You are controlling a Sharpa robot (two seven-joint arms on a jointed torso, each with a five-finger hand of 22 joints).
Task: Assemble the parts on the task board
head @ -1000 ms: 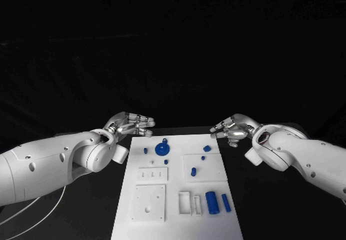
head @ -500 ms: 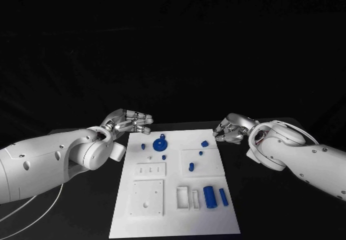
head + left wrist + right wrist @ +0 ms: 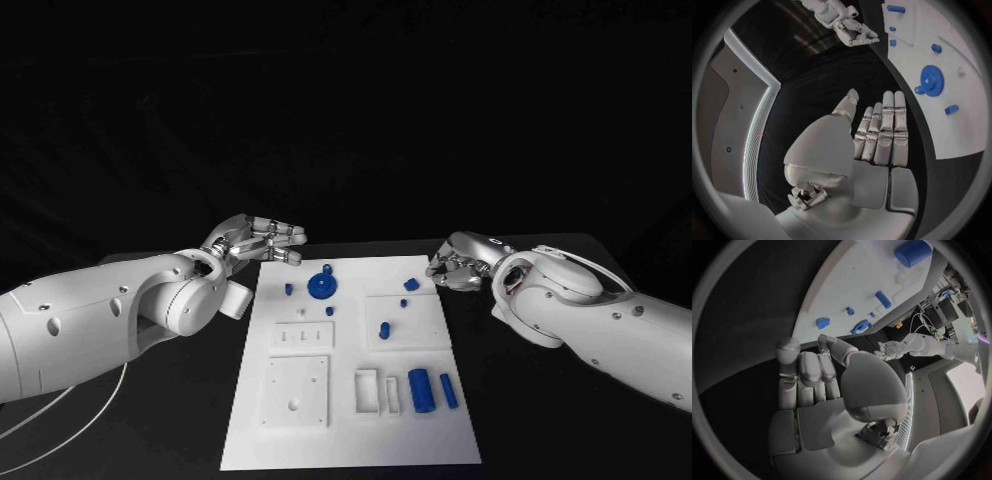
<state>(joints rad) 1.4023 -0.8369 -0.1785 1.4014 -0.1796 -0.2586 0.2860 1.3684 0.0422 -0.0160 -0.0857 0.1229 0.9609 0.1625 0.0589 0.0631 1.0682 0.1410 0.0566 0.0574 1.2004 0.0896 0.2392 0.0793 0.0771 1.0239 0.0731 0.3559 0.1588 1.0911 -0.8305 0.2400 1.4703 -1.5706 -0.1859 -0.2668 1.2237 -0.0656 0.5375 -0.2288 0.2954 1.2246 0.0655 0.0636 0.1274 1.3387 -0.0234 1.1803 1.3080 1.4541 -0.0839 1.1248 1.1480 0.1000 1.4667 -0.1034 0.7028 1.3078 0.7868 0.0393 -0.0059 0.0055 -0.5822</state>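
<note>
The white task board point(image 3: 353, 440) lies lengthwise in the middle of the table. A blue gear point(image 3: 325, 288) sits near its far end, with several small blue pieces around it, such as one peg point(image 3: 289, 291) and a block point(image 3: 411, 284). A thick blue cylinder point(image 3: 421, 389) and a thinner one point(image 3: 449, 390) lie near the front right. My left hand point(image 3: 260, 240) hovers beyond the board's far left corner, fingers straight and side by side point(image 3: 879, 135), holding nothing. My right hand point(image 3: 454, 265) hangs beside the far right corner, also empty point(image 3: 811, 375).
White raised blocks stand on the board: a slotted one point(image 3: 304, 340), a square plate point(image 3: 297, 392) and two upright pieces point(image 3: 368, 390). Black table surrounds the board on all sides. Each wrist view shows the other hand across the board's point(image 3: 967, 125) far end.
The whole view has shifted a little. My right hand has drawn in slightly closer to the board's far right corner. The left hand has hardly moved. The parts lie as before.
</note>
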